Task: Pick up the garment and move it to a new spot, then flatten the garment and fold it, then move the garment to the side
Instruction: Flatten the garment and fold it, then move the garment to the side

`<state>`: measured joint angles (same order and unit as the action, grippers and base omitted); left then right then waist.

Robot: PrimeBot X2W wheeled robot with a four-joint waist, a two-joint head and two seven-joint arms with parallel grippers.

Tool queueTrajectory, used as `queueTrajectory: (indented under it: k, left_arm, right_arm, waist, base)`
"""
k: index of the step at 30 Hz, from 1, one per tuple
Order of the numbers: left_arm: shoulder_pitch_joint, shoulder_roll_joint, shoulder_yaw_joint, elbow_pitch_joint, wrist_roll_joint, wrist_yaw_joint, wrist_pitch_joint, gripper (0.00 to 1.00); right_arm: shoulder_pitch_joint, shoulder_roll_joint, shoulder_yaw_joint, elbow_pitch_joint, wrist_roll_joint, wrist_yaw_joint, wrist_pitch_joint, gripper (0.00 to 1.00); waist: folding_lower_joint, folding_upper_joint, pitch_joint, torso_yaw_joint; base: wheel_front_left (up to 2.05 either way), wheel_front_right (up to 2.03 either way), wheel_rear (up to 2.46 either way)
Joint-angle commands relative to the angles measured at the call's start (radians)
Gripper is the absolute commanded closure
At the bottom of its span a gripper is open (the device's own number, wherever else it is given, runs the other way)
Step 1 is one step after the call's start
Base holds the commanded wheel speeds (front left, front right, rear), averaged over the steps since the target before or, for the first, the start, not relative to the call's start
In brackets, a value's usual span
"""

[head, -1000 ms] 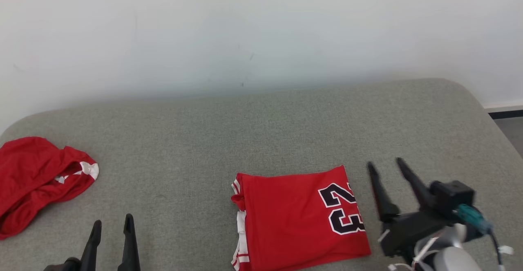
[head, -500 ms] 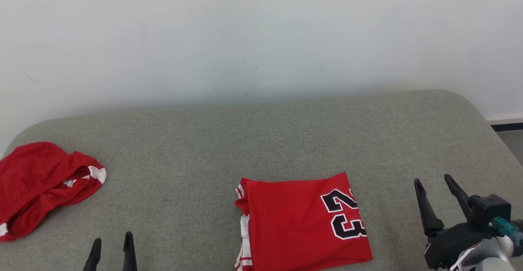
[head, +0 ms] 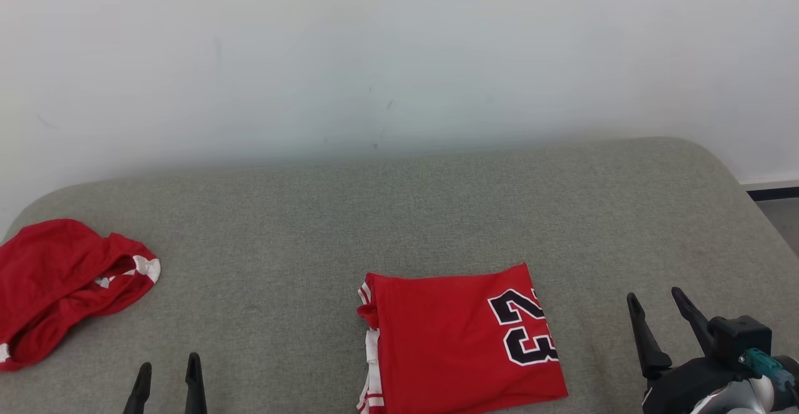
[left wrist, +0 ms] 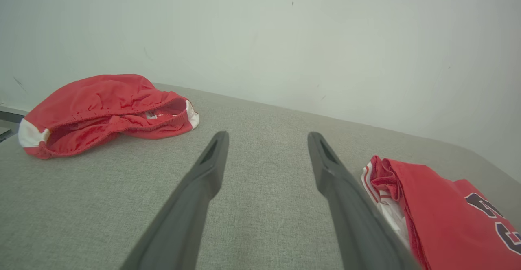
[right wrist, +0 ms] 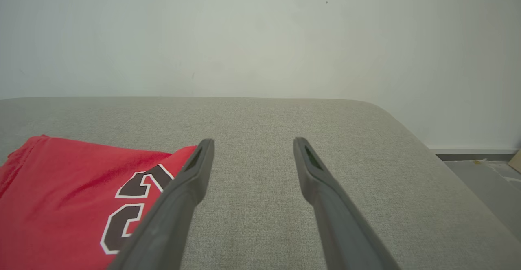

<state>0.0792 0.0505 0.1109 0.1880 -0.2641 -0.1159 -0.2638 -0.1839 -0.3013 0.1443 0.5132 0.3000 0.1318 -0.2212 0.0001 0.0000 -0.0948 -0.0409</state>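
A pale wall [head: 399,58] fills the 12 o'clock half of the head view. Below it, a grey fabric pad [head: 399,214] with rounded corners spans the width of the view. The jersey [head: 449,345], red with a black "23" outlined in white, lies folded flat on the pad at 6 o'clock. The numerals sit at its 3 o'clock edge, and white-striped trim shows at its 9 o'clock edge. Red shorts [head: 62,283] with white trim lie crumpled on the pad at 8 o'clock, well apart from the jersey. The right gripper [head: 654,295] is at 4 o'clock, near the 3 o'clock edge of the jersey and not touching it. Its fingers stand apart, point toward 12 o'clock and hold nothing. The left gripper [head: 169,363] is at 7 o'clock, between shorts and jersey, touching neither. Its fingers stand apart and hold nothing.
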Motion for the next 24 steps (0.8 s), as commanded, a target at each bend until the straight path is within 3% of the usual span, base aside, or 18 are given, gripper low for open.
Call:
queueTrajectory:
  k: [1,24]
  left_arm:
    - [-0.009,0.0,0.003,0.006,0.008,-0.005,0.0,0.0]
    - [0.007,0.0,0.006,0.014,0.035,-0.01,0.0,0.0]
  right_arm:
    - [-0.006,0.001,0.004,0.005,0.008,-0.002,-0.009,0.0]
    - [-0.034,0.021,0.022,0.057,-0.013,-0.002,-0.031,0.0]
  waist:
    - [-0.0001,0.0,0.001,-0.002]
    - [-0.0001,0.0,0.011,-0.004]
  base:
    - [0.0,0.0,0.0]
    - [0.0,0.0,0.0]
